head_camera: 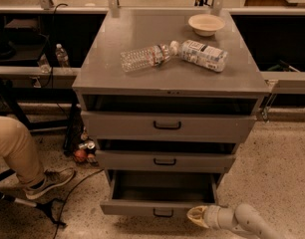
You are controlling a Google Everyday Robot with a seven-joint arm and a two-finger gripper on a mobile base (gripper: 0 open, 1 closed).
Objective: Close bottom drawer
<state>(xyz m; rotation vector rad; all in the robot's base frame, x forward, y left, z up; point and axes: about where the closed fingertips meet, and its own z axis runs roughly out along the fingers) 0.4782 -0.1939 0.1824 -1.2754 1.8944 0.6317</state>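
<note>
The bottom drawer (142,207) is the lowest of three in the grey metal cabinet (142,73). It stands pulled out, its inside empty, with a small black loop handle (163,213) on its plain grey front. My gripper (193,215) is at the end of a white arm coming in from the bottom right. Its tip is against the right end of the drawer front. The middle drawer (165,161) and the top drawer (167,125) stand slightly ajar above.
On the cabinet top lie a clear plastic bottle (145,57), a labelled bottle (205,54) and a beige bowl (206,24). A seated person's leg and shoe (45,182) are at the left. Cans and small items (82,151) lie on the floor beside the cabinet.
</note>
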